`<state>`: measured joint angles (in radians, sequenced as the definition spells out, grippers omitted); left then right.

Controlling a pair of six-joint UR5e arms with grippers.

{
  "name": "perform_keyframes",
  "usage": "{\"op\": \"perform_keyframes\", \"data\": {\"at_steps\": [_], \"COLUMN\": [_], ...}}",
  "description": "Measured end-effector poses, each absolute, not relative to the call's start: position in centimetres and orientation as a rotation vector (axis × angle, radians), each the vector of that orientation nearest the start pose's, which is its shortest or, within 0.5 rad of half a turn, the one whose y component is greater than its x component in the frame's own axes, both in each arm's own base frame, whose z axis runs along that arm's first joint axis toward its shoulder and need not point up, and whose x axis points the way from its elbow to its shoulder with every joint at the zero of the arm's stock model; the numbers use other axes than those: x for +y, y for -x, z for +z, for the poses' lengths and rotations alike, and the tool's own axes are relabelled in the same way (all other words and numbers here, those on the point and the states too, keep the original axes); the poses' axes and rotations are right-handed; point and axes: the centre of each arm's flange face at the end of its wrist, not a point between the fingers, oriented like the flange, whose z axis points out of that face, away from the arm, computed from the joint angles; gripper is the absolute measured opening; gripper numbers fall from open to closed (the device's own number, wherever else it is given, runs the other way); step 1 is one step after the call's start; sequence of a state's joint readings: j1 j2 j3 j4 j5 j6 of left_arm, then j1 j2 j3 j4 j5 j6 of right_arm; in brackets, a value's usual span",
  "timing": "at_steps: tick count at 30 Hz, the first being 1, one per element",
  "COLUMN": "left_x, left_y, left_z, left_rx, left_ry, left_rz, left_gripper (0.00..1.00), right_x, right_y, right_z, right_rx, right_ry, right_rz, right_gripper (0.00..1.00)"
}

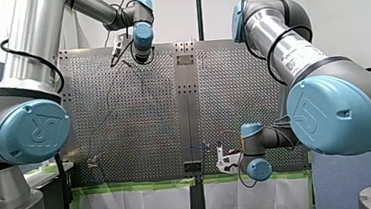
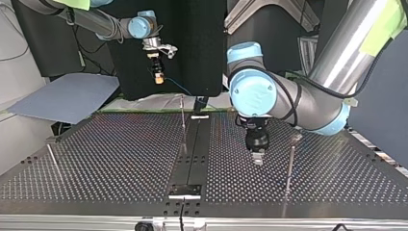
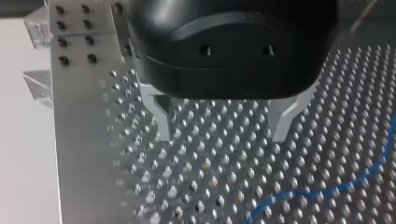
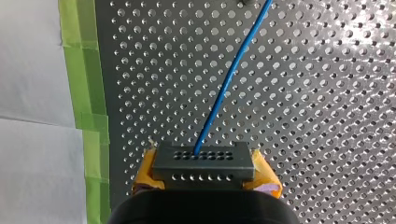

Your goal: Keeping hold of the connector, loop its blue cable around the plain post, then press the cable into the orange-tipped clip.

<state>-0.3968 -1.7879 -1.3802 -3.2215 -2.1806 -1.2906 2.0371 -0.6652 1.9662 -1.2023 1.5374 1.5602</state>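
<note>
Right end effector point(image 4: 205, 179) clamped on connector point(image 4: 203, 158) (left end effector point(image 3: 223, 123) apart) above green-taped perforated table point(image 4: 327, 116)

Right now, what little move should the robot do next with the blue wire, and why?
Probably carry the connector toward the thin post, so the blue cable starts bending around it. The right jaws grip the connector, and the cable runs off it straight, not yet looped.
</note>
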Motion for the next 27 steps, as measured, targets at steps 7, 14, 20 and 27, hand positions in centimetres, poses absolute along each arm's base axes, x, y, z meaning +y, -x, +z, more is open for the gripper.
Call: {"op": "perform_keyframes", "data": {"at_steps": [7, 14, 20, 27], "left_x": [-28.6, -30.2, -30.9, -31.1], "left_y": [-48.3, -49.2, -50.5, -51.2], "left_z": [45.9, 43.0, 40.8, 41.5], "left_rx": [1.656, 1.692, 1.706, 1.675], "left_ry": [-0.110, -0.153, -0.147, -0.117], "left_rz": [0.460, 0.452, 0.453, 0.460], "left_gripper": [1.00, 1.00, 1.00, 1.00], "right_x": [-40.9, -40.9, -40.9, -40.9], "right_y": [-36.1, -36.1, -36.1, -36.2], "right_z": [-6.2, -6.2, -6.2, -6.2], "right_rx": [-0.972, -0.972, -0.972, -0.970], "right_ry": [-1.661, -1.660, -1.661, -1.662], "right_rz": [1.498, 1.498, 1.498, 1.500], "right_gripper": [0.00, 0.00, 0.00, 0.00]}}
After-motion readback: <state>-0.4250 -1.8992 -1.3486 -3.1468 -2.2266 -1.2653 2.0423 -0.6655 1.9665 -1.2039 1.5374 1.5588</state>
